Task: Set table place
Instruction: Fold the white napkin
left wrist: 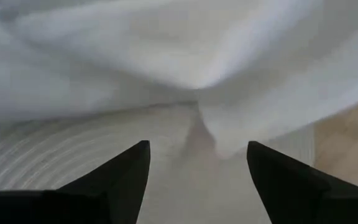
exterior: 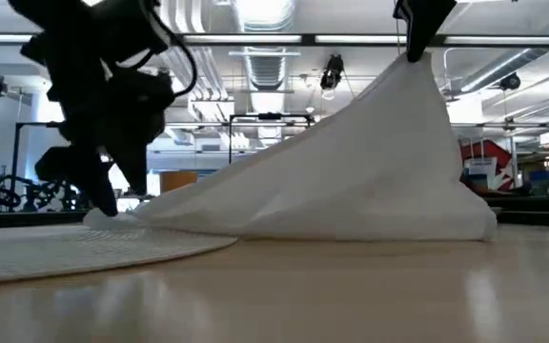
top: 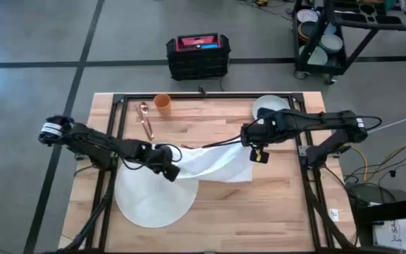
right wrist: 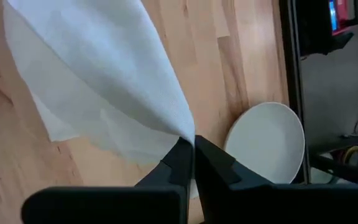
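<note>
Mat (top: 154, 201) is lying on the table's (top: 273, 204) near left part, a white cloth (top: 213, 164) overlapping its far edge. Right gripper (right wrist: 192, 144) is pinching the cloth's lifted corner; left gripper (left wrist: 197, 165) is hovering open at its other end. Plate (top: 268, 106) is sitting far right.

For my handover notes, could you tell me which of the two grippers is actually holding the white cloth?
The right gripper: its fingers are pinched shut on a raised corner of the white cloth. The left gripper is open, low by the round white mat.
</note>
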`<action>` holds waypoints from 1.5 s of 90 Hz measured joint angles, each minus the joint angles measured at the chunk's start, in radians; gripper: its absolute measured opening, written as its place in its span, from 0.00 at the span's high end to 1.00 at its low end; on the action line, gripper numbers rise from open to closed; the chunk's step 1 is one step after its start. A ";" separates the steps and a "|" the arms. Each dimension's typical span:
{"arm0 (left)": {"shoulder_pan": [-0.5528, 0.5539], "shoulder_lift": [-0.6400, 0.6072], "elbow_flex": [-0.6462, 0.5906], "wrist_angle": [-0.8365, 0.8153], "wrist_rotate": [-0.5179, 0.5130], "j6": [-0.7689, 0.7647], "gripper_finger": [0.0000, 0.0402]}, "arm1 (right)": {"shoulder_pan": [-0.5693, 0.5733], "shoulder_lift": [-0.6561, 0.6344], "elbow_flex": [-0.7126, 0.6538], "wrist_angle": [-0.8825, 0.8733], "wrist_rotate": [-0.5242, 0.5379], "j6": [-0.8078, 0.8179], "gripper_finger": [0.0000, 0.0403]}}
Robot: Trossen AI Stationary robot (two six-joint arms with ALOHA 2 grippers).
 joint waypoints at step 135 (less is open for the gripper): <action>-0.021 0.060 -0.061 0.231 0.042 -0.057 0.41 | -0.015 -0.007 0.000 0.031 0.000 0.006 1.00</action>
